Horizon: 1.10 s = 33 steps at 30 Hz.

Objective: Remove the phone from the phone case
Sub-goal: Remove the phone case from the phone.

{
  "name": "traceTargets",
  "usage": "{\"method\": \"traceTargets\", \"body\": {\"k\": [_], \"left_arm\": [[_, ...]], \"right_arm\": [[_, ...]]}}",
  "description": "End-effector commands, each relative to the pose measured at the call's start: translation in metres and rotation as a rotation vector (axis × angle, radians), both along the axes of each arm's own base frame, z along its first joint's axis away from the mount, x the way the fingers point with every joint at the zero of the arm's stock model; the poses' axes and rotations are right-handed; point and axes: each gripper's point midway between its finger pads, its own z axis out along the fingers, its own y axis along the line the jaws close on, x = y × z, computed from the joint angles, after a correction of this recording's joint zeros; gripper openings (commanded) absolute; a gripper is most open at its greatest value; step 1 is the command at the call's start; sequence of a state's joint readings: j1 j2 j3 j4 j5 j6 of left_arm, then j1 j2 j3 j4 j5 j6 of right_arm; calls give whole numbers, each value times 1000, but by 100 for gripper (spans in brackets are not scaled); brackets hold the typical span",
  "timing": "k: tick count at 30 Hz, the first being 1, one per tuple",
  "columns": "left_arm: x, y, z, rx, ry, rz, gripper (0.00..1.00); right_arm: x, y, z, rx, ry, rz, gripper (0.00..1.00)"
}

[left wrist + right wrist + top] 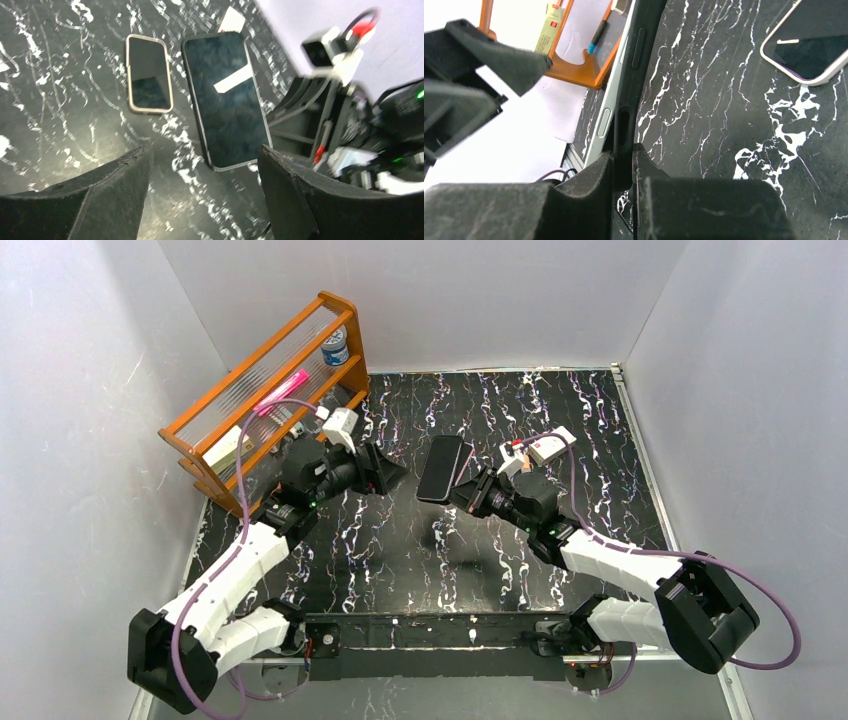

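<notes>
The phone (441, 467) hangs above the middle of the table, tilted, with its dark screen (227, 100) facing my left wrist camera. My right gripper (468, 490) is shut on its near end. In the right wrist view the fingers (624, 155) clamp the black phone case (646, 50), and the phone's pale edge (599, 130) stands just left of the case edge. My left gripper (392, 475) is left of the phone, apart from it. Its jaws (205, 150) stand wide open with nothing between them.
A phone shape with a pale rim (148, 74) (809, 42) shows on the glossy black marble table (560, 420); I cannot tell whether it is a reflection. A wooden rack (270, 390) holding small items stands back left. White walls enclose the table.
</notes>
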<state>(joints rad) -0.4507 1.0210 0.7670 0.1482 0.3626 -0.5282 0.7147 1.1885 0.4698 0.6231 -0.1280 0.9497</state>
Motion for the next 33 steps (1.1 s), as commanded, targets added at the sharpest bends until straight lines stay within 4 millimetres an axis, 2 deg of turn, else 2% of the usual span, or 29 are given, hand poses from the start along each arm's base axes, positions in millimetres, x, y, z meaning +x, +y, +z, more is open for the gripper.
{"method": "traceTargets", "body": {"k": [1, 7, 11, 16, 19, 27, 33], "left_arm": [[-22, 6, -31, 296, -83, -65, 73], [-33, -12, -28, 449, -257, -150, 72], [-37, -19, -15, 489, -387, -196, 72], [-45, -31, -8, 538, -606, -250, 71], [-45, -34, 1, 538, -713, -231, 71], [-44, -46, -8, 642, -869, -249, 67], [-42, -51, -16, 698, -915, -260, 63]], "right_arm": [[14, 3, 51, 95, 22, -64, 1], [7, 8, 53, 120, 79, -30, 1], [4, 10, 54, 140, 101, -15, 1], [1, 12, 57, 164, 123, -2, 1], [0, 12, 58, 173, 130, 5, 1], [-6, 13, 62, 201, 132, 29, 1], [-9, 15, 63, 203, 131, 50, 1]]}}
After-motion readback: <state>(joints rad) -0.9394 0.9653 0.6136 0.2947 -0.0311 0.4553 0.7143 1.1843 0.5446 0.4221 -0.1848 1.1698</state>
